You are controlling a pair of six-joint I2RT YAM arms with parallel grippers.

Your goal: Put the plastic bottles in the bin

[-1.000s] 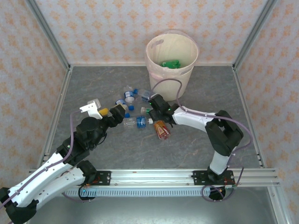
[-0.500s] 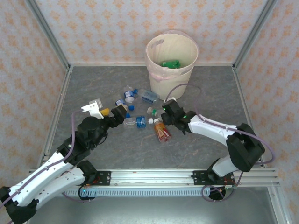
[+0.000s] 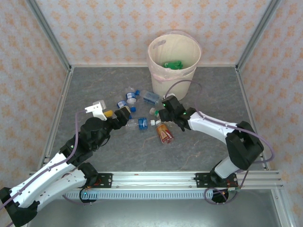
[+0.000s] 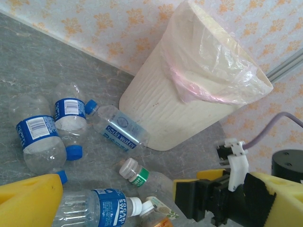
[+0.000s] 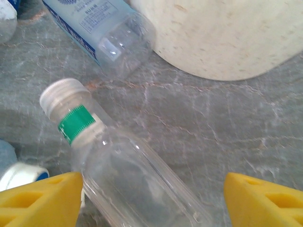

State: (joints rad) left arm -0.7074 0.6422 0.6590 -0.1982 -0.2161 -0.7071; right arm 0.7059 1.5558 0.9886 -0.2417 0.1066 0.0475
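- Bin (image 3: 156, 49): tall, cream-beige, upright at the far middle of the table (image 3: 94, 90). Pink liner (image 4: 199, 90) folded over the rim, green bottles (image 3: 173, 65) lying inside.
- Soda-water bottle (image 4: 120, 132): on its side at the foot of the bin, front-left of it, clear with a blue label. Base close to the bin wall; cannot tell whether touching.
- Blue-capped bottles (image 4: 35, 142): two, further left of the bin than the soda-water bottle, lying side by side with blue labels up.
- Green-band bottle (image 5: 118, 165): clear with a white cap, on its side in front of the bin, a little nearer than the soda-water bottle.
- Right gripper (image 5: 150, 198): low over the green-band bottle, in front of the bin. Jaws parted, bottle lying between the yellow fingers (image 5: 38, 198) with a clear gap on one side — nothing gripped.
- Orange-red bottle (image 3: 164, 132): in front of the bin and farthest from it, just beside the right gripper.
- Left gripper (image 3: 117, 113): front-left of the bin, well apart from it. Jaws spread fully wide — nothing held.
- Blue-label bottle (image 4: 94, 208): lying just ahead of the left gripper, white-capped end toward the orange-red bottle.
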